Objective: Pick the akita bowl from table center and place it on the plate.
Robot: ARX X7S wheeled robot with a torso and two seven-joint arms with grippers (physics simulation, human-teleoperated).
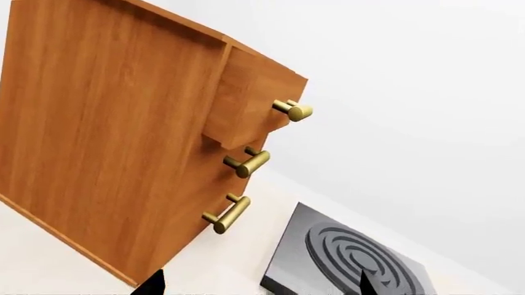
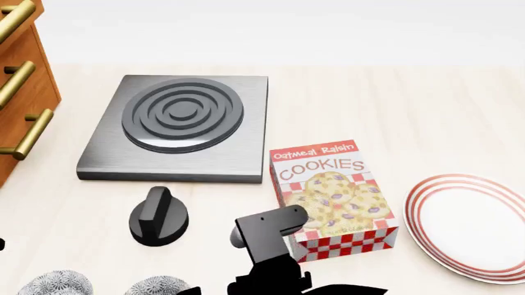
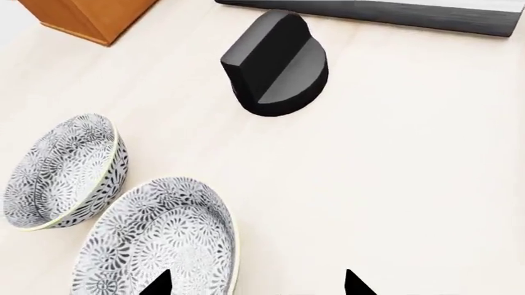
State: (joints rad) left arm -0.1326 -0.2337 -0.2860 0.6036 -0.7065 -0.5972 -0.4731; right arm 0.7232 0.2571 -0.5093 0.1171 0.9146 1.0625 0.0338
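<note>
Two identical speckled akita bowls sit at the table's near left edge in the head view, one [image 2: 160,286] closer to the middle and one [image 2: 56,283] further left. In the right wrist view the nearer bowl [image 3: 156,239] lies under one fingertip of my right gripper [image 3: 256,284], which is open and holds nothing; the other bowl [image 3: 66,172] stands beside it, rims almost touching. The red-ringed plate [image 2: 476,224] lies at the far right, cut by the frame edge. My left gripper [image 1: 258,284] is open and empty, facing the wooden drawers and the hob.
A black knob [image 2: 158,215] stands just beyond the bowls. An oatmeal cookies box [image 2: 332,196] lies between my right arm [image 2: 271,243] and the plate. A grey hob [image 2: 181,126] sits behind, and a wooden drawer cabinet [image 2: 21,92] with brass handles stands at far left.
</note>
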